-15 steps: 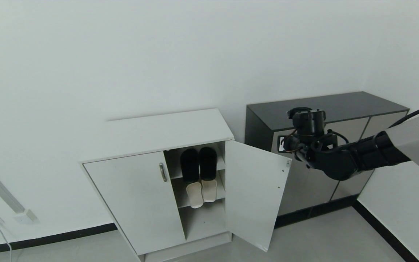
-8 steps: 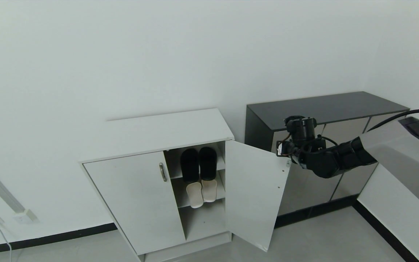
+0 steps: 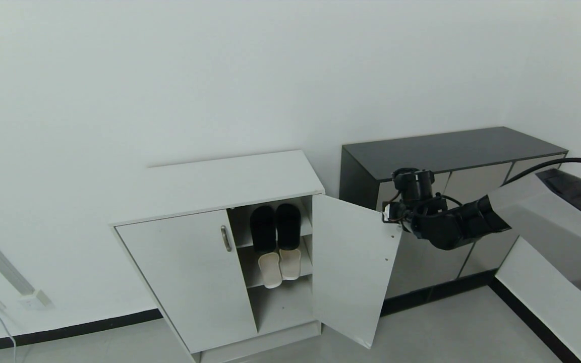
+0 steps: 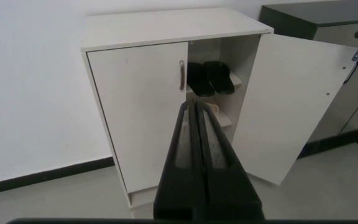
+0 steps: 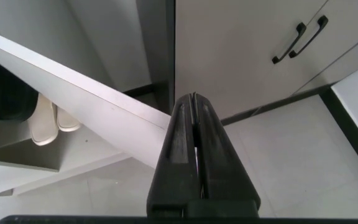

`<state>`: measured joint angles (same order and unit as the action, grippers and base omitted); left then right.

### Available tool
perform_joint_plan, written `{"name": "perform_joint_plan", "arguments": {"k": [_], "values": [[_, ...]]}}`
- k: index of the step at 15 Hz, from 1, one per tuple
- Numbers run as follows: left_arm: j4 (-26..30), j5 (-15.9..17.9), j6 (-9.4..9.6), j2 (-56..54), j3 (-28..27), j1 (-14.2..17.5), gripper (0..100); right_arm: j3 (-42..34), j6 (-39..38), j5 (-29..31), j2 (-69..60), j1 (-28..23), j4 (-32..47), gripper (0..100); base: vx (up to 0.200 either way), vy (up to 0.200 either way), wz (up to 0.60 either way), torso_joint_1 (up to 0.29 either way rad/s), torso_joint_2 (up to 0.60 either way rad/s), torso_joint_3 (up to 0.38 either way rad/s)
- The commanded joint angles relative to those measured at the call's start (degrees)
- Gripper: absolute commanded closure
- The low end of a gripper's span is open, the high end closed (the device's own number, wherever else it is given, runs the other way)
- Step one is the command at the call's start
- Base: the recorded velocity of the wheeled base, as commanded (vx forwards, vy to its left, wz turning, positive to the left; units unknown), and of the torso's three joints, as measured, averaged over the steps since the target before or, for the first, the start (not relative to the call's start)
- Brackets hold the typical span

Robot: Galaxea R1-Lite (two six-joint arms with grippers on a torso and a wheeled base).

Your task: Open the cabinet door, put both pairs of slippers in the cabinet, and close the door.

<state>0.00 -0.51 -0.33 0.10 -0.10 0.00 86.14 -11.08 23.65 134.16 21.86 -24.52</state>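
The cabinet door [image 3: 353, 267] is standing wide open, its top outer corner right at the right end effector [image 3: 390, 214], whose fingers are pressing together on nothing. Beyond the door from it, inside the cabinet [image 3: 230, 181], the black slippers [image 3: 275, 227] are sitting above the white slippers [image 3: 280, 267]. So closing looks like the step in hand, calling for a steady push swinging the door shut. The left end effector [image 4: 196, 106], likewise closed and empty, is hanging well back, facing the cabinet. Actual contact with the door is hard to make out, and its outer face is hidden.
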Motion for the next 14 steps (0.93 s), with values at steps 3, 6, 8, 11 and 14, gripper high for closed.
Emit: {"name": "perform_joint_plan", "arguments": {"k": [3,6,8,11,14], "values": [[0.0,0.0,-0.02,0.0,0.0,0.0,100,0.1,0.0,0.0,1.1,-0.1,0.0,100,0.0,0.0,0.0,0.0,0.0,0.0],[0.0,0.0,-0.02,0.0,0.0,0.0,100,0.6,0.0,0.2,2.0,-0.1,-0.1,100,0.0,0.0,0.0,0.0,0.0,0.0],[0.0,0.0,-0.02,0.0,0.0,0.0,100,1.0,0.0,0.2,2.4,-0.1,0.1,100,0.0,0.0,0.0,0.0,0.0,0.0],[0.0,0.0,-0.02,0.0,0.0,0.0,100,1.0,0.0,0.2,3.0,-0.1,0.0,100,0.0,0.0,0.0,0.0,0.0,0.0],[0.0,0.0,-0.02,0.0,0.0,0.0,100,0.1,0.0,0.2,2.9,0.1,0.0,100,0.0,0.0,0.0,0.0,0.0,0.0]]}}
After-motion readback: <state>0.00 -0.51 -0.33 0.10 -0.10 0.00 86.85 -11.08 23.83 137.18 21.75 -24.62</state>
